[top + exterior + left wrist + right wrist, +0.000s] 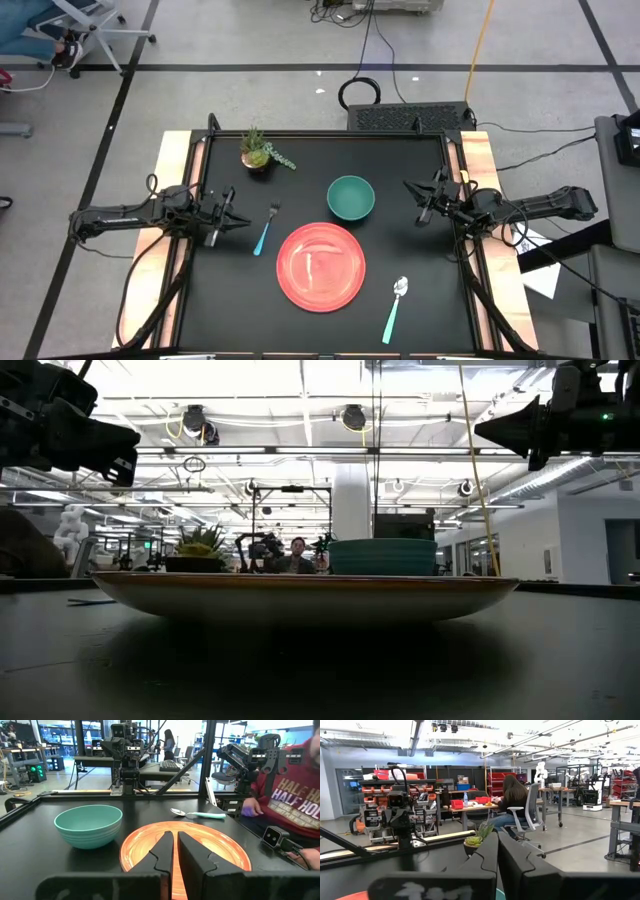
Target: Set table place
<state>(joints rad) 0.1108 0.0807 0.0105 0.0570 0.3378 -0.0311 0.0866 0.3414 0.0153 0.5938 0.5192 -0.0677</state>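
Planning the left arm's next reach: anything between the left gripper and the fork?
Nothing visible. In the high view the left gripper sits at the table's left side, with only bare black top between it and the fork. The potted plant stands farther back, clear of that line.

Robotics lab in an open industrial hall, strip lights on a high ceiling, other robot rigs on black worktops, red parts bins on shelving, person on an office chair at a desk, cables across taped floor
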